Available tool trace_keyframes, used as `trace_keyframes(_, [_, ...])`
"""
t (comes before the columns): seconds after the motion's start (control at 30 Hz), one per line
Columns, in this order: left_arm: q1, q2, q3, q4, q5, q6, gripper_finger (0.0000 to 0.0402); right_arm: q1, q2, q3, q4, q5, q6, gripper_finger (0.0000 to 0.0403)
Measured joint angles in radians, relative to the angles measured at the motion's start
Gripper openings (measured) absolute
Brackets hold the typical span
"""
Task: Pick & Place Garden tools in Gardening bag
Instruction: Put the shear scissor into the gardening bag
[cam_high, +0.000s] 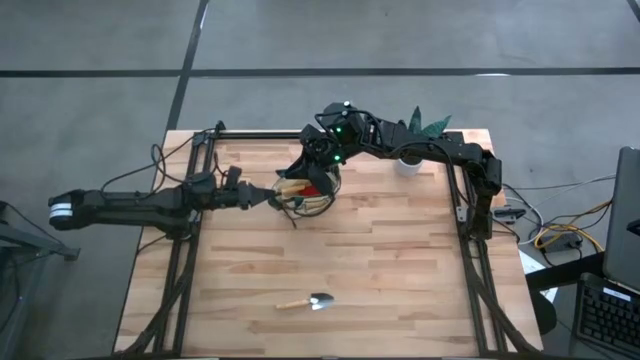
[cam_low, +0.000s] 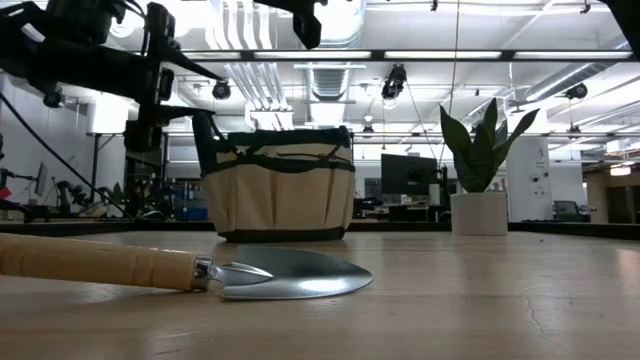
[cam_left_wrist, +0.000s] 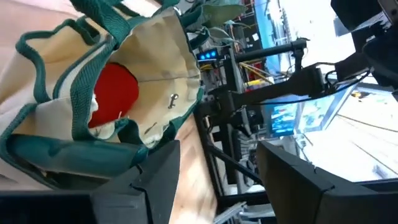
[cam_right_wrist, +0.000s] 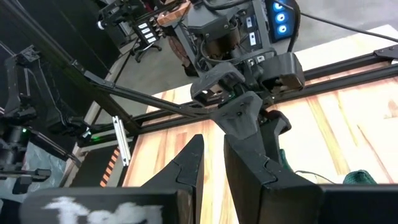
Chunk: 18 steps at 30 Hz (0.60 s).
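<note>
The tan gardening bag (cam_high: 312, 192) with dark green trim stands on the table's far middle; it also shows in the low view (cam_low: 280, 190). A red chunky piece (cam_left_wrist: 115, 93) and a wooden handle (cam_high: 290, 186) lie inside it. My left gripper (cam_left_wrist: 217, 180) is open, level at the bag's left side, one finger (cam_left_wrist: 140, 177) close by the bag's green-trimmed wall (cam_left_wrist: 68, 152). My right gripper (cam_right_wrist: 214, 155) hovers over the bag's far rim, fingers almost together with nothing between them. A wooden-handled trowel (cam_high: 306, 302) lies flat near the table's front edge. My left gripper comes level from the table's left, with one finger (cam_left_wrist: 140, 177) right beside the bag's wall. I cannot tell whether it touches the bag.
A green potted plant in a white pot (cam_high: 410, 160) stands at the far right, under my right arm. Bare wood lies between the bag and the trowel (cam_low: 250, 272). Black frame rails (cam_high: 180, 270) run along the table's left and right sides.
</note>
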Motion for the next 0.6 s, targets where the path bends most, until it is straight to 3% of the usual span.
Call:
trace_keyframes(0.33, [0.006, -0.039, -0.002, 0.043, -0.063, 0.102, 0.0218, 0.000, 0.002, 0.000, 0.000, 0.000, -0.001, 0.0057])
trace_keyframes(0.6, [0.009, -0.055, -0.002, -0.019, 0.005, -0.054, 0.0218, 0.000, 0.002, 0.000, 0.000, -0.001, -0.001, 0.0057])
